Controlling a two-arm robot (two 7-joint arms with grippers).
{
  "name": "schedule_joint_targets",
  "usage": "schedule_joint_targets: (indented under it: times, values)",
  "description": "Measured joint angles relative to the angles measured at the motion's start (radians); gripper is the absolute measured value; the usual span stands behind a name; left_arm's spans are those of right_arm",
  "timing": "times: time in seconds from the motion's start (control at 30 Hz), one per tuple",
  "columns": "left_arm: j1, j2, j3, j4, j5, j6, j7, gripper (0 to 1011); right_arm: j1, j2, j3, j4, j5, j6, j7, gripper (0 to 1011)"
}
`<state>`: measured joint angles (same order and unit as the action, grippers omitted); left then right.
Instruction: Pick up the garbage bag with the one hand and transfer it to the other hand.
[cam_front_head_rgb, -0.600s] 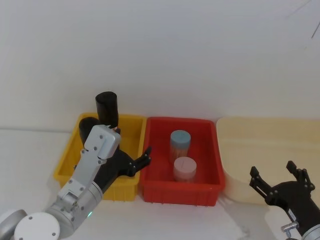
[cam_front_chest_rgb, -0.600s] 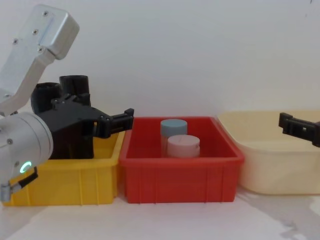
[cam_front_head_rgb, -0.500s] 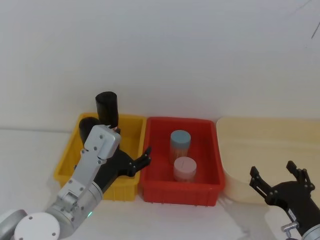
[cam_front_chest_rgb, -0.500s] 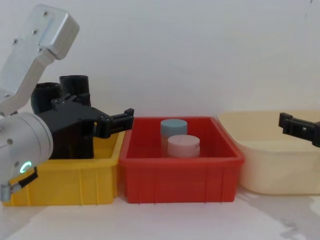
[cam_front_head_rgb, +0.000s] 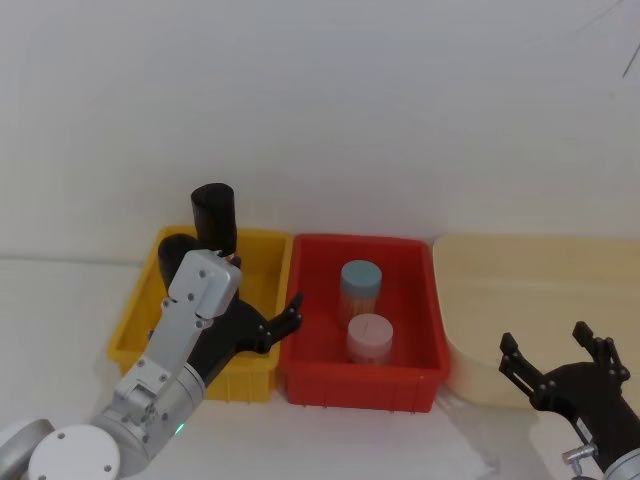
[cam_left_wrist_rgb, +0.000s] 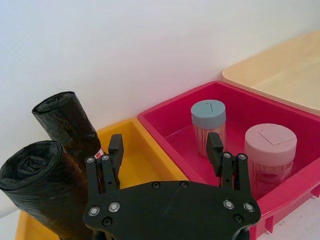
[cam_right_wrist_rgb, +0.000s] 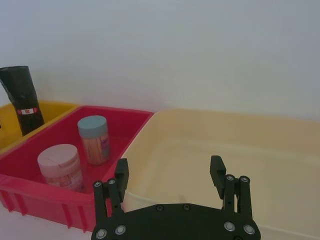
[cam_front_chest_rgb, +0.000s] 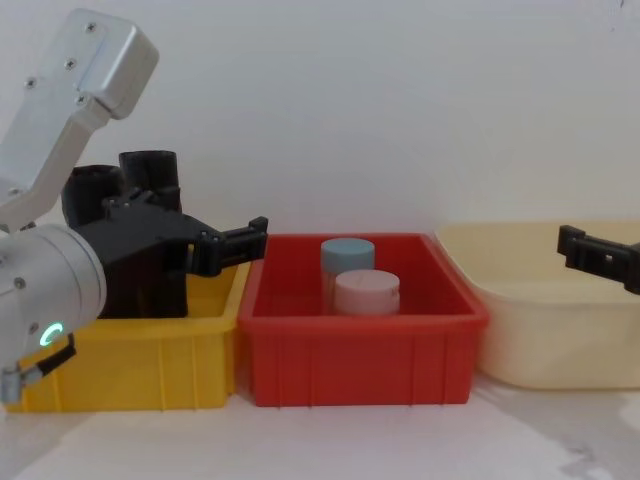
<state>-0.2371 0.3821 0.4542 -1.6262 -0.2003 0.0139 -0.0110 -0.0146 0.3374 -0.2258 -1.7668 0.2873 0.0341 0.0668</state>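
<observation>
Task barely begun, by my read: nothing picked up, nothing handed over. My left gripper (cam_left_wrist_rgb: 165, 145), green ring on wrist, hovers over the yellow plastic bin (cam_front_head_rgb: 135, 318). Its fingers (cam_left_wrist_rgb: 116, 147) are apart & empty, tips aimed toward the red plastic bin (cam_front_head_rgb: 360, 385). The plain matte black rolled garbage bag (cam_front_head_rgb: 176, 248) stands upright in the yellow bin, off to the left of the fingertips, not btwn them. The right gripper (cam_right_wrist_rgb: 169, 167) hangs low nr the cream plastic tub (cam_front_head_rgb: 540, 250), fingers apart too, holding nothing, well apart from the bag.

Left to do, I reckon: swing right fingers onto the bag, close, lift, carry across, close left fingers on it, release right. So all of it.

Around: a 2nd black roll w/ small red-and-white sticker (cam_front_head_rgb: 213, 215) stands just behind the bag, nearer to the fingers; touching or not, can't tell. It's the wrong one & easy to grab by mistake. The red bin ahead of the left fingers holds a jar w/ blue-grey lid (cam_front_head_rgb: 361, 278) & a jar w/ pink lid (cam_front_head_rgb: 369, 332). Both sit under the likely handover path, so I'd lift high. The yellow bin's wall may catch a finger.
</observation>
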Motion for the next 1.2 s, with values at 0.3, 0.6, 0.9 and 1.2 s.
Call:
schedule_joint_targets:
  times: [0.3, 0.6, 0.9, 1.2]
  values:
    - [0.0, 0.0, 0.0, 0.0, 0.0, 0.0, 0.0, 1002, 0.0, 0.0, 0.0, 0.0, 0.0, 0.0, 0.0, 1004]
    - [0.0, 0.0, 0.0, 0.0, 0.0, 0.0, 0.0, 1002, -0.007, 0.014, 0.007, -0.016, 0.01, 0.012, 0.024, 1004]
    - [0.0, 0.0, 0.0, 0.0, 0.0, 0.0, 0.0, 1002, 0.008, 0.046, 0.002, -0.045, 0.031, 0.052, 0.095, 1004]
    - [0.0, 0.0, 0.0, 0.0, 0.0, 0.0, 0.0, 1002, 0.068, 0.065, -0.04, -0.051, 0.034, 0.108, 0.17, 1004]
